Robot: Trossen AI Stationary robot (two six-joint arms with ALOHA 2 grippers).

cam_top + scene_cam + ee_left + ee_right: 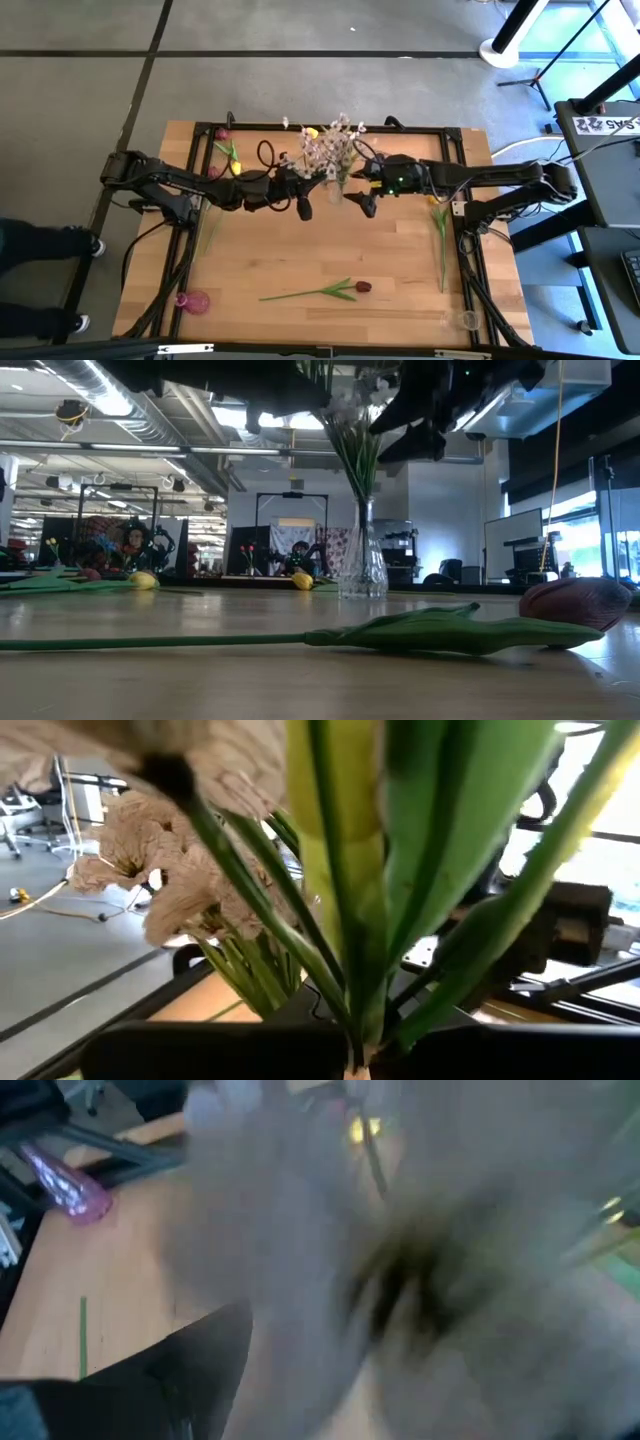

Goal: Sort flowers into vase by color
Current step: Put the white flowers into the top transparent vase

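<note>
Nearest the table's front edge, a dark red tulip bud on a long thin green stem (320, 292) lies flat on the pale wooden table (400, 250), its long axis running almost across the table, bud pointing toward the right arm's side and stem end toward the left; in the low view the bud (578, 603) sits past the broad green leaf. At the front left corner a small pink glass vase (194, 301) lies near the edge, and a small clear glass vase (466, 319) stands at the front right corner; what they hold cannot be told. On the right side a green stem with leaves (441, 240) lies with its long axis front to back. Mid-table, a clear faceted glass vase (362, 568) stands upright holding a spray of tiny white-pink blossoms (330, 148), stems vertical and flaring upward. The left gripper (303, 210) hovers just left of that vase, clamped on green flower stems (350, 900) that rise straight out from between its fingers. The right gripper (362, 203) hangs just right of the vase, its fingers spread wide with nothing between them. Farther back on the left, a yellow tulip bud lies on green stems near a dark red bud (222, 133) at the rear frame.
</note>
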